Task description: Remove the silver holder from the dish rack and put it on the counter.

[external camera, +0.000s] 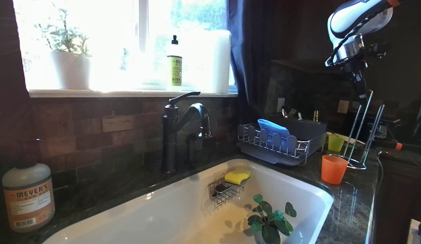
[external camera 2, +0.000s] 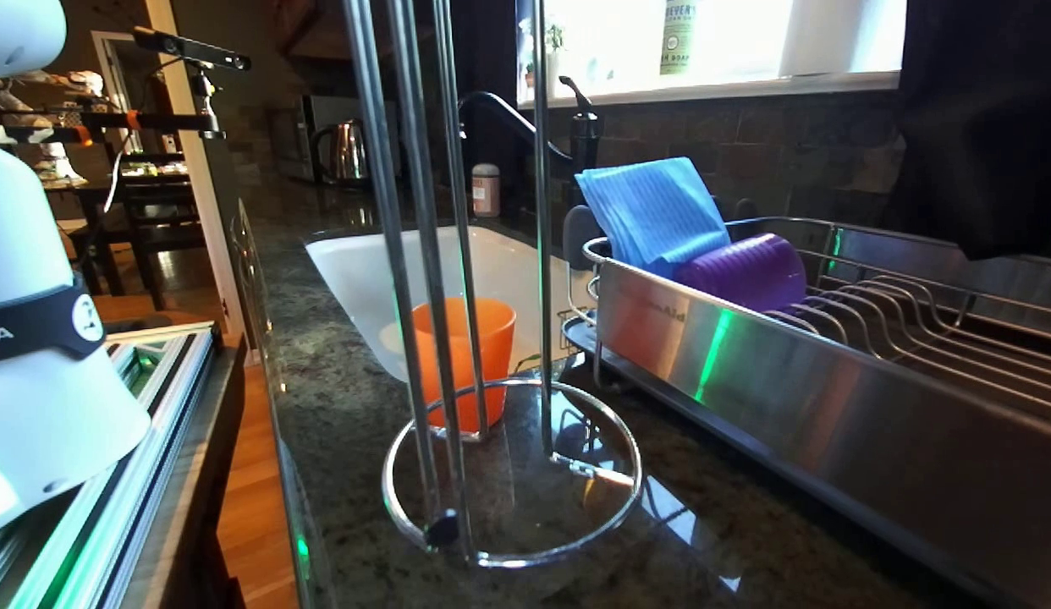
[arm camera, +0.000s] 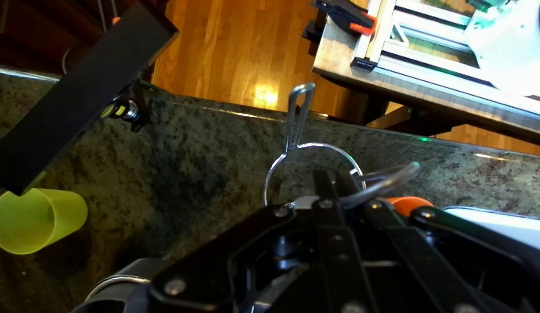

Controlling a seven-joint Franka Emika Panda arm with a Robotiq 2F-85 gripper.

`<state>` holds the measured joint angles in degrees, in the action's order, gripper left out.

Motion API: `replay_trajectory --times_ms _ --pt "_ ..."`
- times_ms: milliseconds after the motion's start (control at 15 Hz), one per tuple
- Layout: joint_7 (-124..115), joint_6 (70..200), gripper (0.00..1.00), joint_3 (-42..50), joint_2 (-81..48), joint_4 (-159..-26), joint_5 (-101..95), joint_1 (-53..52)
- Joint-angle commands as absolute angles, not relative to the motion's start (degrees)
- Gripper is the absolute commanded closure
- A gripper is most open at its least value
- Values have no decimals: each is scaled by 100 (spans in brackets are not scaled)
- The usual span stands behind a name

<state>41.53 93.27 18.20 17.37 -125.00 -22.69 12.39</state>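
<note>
A robot's pincer point(arm camera: 336, 178) clamps the holder point(external camera 2: 433, 279) at the top of a wire loop, fingers point(arm camera: 324, 187) nearly together, with the ring base down on the dark, speckled counter point(arm camera: 209, 182). The holder is outside the rack point(external camera 2: 830, 414), near its metal side, narrow loops reaching higher than the rack's rim. In an exterior view, the black-and-white arm point(external camera: 358, 18) slopes in from overhead.

Near the foot of the holder, toward the white sink point(external camera: 308, 193), an orange cup point(external camera: 334, 171) stands upright; from where I stand I cannot tell whether cup and ring touch. A lime cup point(external camera: 336, 143) stands across the holder from the sink, its open mouth showing in the wrist view.

Inside the rack, a blue cloth point(external camera 2: 657, 211) leans beside a rounded purple piece point(external camera 2: 745, 275) lying on its side. In the sink are a leafy plant point(external camera: 278, 216) and, by the wall, a small wire basket point(external camera: 227, 195) bearing a yellow sponge point(external camera: 237, 176). A dark faucet point(external camera: 169, 139) rises between sink and tiled wall. On the bright sill point(external camera: 129, 93) stands a bottle point(external camera: 176, 71) with a yellow label.
</note>
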Motion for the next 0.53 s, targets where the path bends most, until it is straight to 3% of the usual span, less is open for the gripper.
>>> replay_trajectory --times_ms 0,467 --pt "4033 9269 98 1844 1734 -12547 -2294 1291" --pt "3838 9293 98 1864 1611 -12541 -2414 1396"
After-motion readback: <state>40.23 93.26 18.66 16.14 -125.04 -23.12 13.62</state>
